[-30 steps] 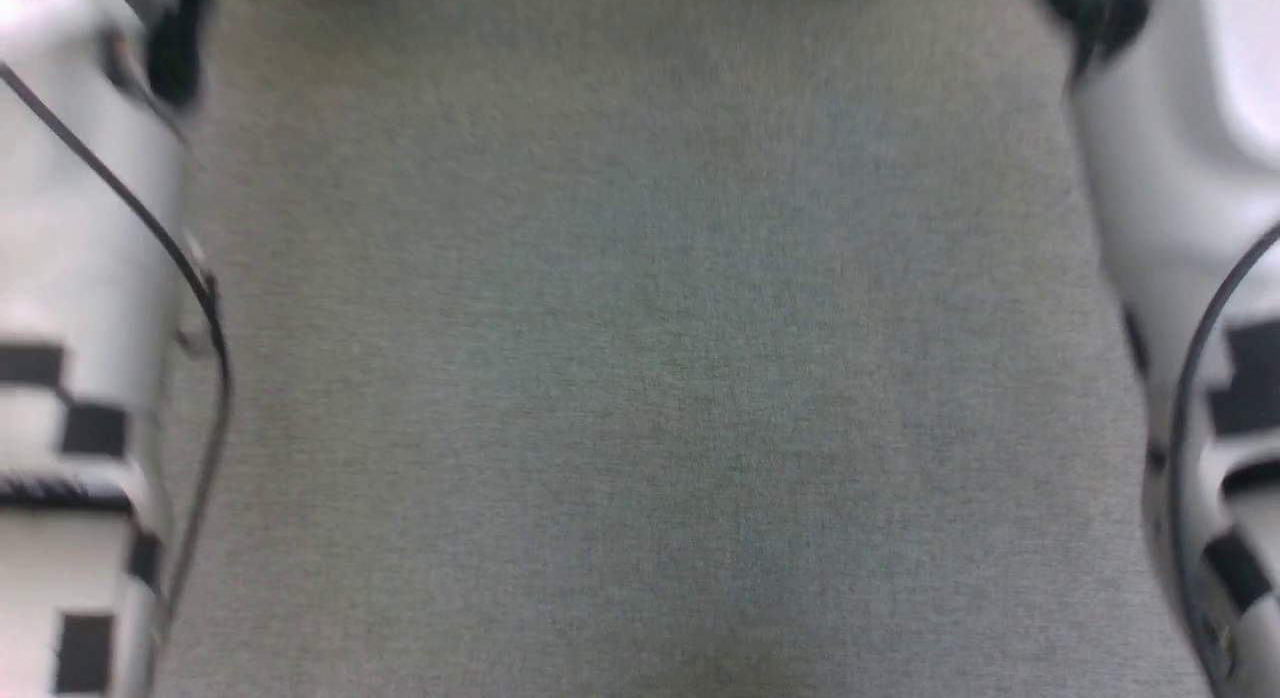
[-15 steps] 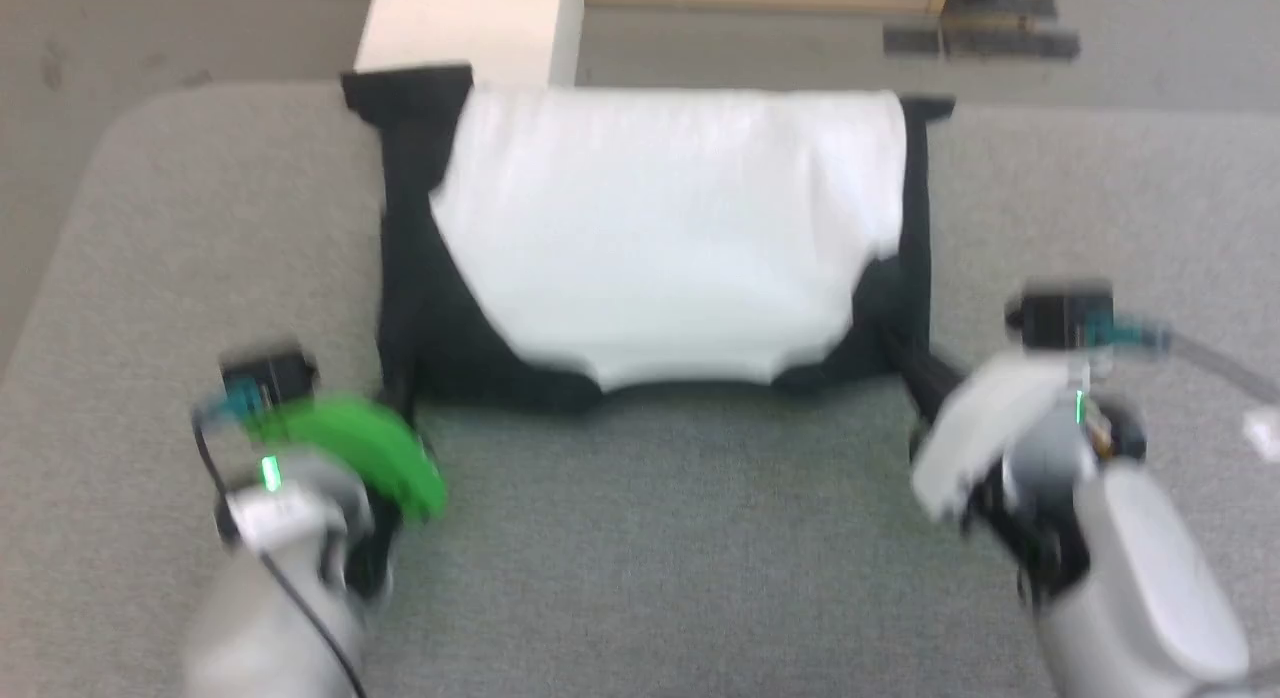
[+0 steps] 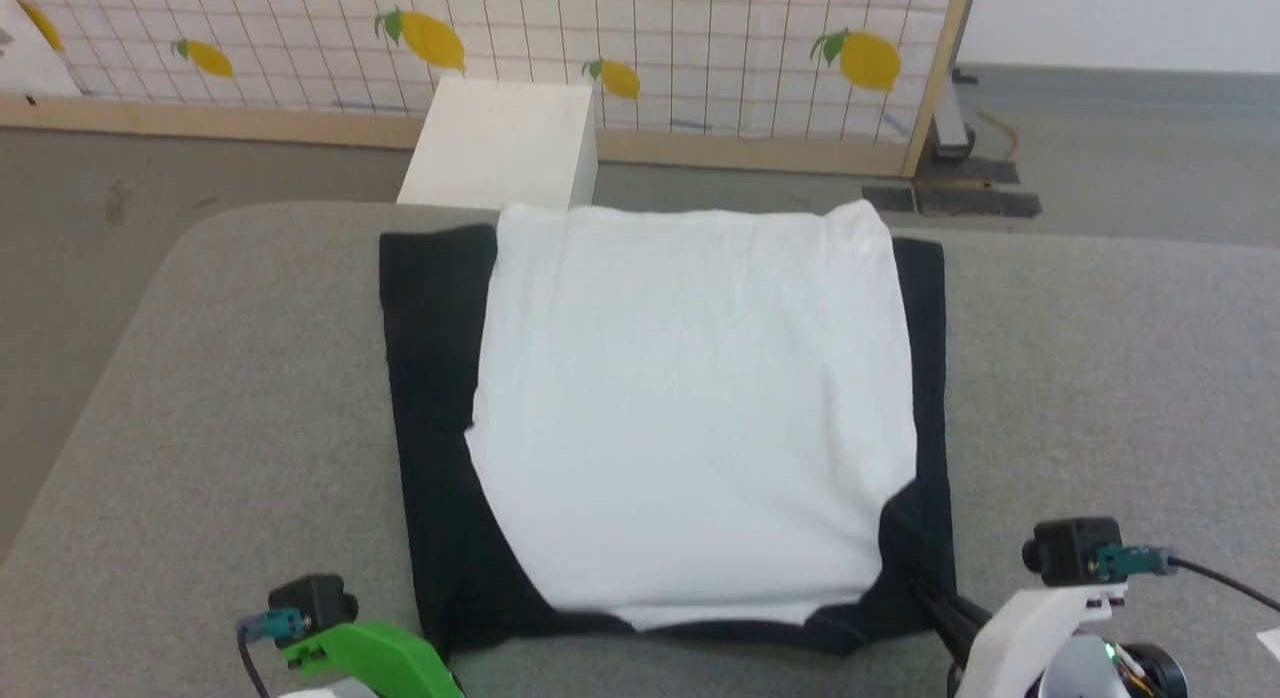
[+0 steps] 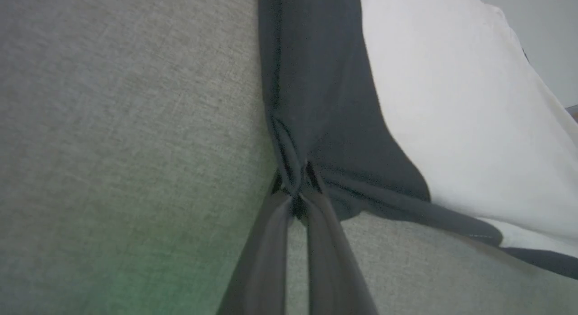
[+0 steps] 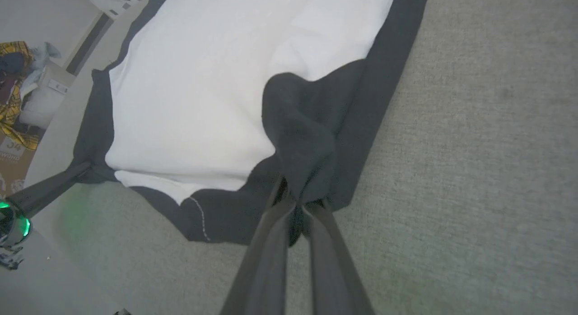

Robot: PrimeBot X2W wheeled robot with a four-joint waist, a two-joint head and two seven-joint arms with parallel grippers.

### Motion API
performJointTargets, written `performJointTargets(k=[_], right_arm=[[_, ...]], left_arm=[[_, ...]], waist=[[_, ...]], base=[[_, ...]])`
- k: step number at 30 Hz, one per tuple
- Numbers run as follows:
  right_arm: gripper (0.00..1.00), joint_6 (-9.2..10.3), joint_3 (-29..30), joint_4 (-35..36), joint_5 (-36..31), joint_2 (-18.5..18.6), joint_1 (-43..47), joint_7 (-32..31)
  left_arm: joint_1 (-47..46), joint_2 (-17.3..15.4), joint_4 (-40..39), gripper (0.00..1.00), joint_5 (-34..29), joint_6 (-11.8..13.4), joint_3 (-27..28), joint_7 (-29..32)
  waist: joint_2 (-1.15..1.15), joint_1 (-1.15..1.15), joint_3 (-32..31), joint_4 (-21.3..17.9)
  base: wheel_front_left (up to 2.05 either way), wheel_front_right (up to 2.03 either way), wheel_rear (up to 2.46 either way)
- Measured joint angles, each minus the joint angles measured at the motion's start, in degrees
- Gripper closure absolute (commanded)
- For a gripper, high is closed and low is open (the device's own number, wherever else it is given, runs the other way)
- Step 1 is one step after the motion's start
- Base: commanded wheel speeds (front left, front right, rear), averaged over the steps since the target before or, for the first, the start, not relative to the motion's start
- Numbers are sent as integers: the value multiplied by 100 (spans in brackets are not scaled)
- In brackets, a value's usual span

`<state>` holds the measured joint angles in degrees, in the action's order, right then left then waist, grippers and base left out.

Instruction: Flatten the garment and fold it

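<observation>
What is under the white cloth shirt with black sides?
The white cloth shirt with black sides lies on a grey fabric-covered surface, which shows at its left, right and near edges. Anything else beneath is hidden by the cloth.

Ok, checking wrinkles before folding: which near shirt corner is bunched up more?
The shirt corner in the right tool: black cloth rises in a hump there; at the left tool it only pinches into thin folds.
</observation>
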<state>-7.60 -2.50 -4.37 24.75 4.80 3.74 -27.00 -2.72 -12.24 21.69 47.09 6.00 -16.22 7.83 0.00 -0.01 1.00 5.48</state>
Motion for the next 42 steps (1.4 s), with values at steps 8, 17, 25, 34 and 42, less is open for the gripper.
performJointTargets(k=[8, 17, 25, 34, 42], right_arm=[[100, 0, -19, 783, -65, 111, 806, -1122], [100, 0, 44, 1079, -247, 98, 1117, -1719], [0, 3, 32, 1065, -316, 41, 1096, -1848], [0, 3, 522, 1733, 21, 149, 1109, -2437], [0, 3, 1688, 2173, -97, 16, 344, -1814]], left_arm=[[905, -400, -962, 100, 113, 691, -193, 1166], [1267, -617, -1521, 100, 142, 1046, -321, 1815], [1263, -653, -1686, 0, 168, 1080, -285, 1852], [1531, -1178, -2350, 0, 212, 1546, 110, 2176], [1284, -1348, -3136, 0, -177, 1386, 982, 483]], waist=[[0, 0, -228, -60], [0, 0, -183, -74], [0, 0, -163, -107], [0, 0, -272, -209], [0, 0, -195, -225]], base=[[0, 0, 0], [0, 0, 0], [0, 0, 0], [0, 0, 0], [0, 0, 0]])
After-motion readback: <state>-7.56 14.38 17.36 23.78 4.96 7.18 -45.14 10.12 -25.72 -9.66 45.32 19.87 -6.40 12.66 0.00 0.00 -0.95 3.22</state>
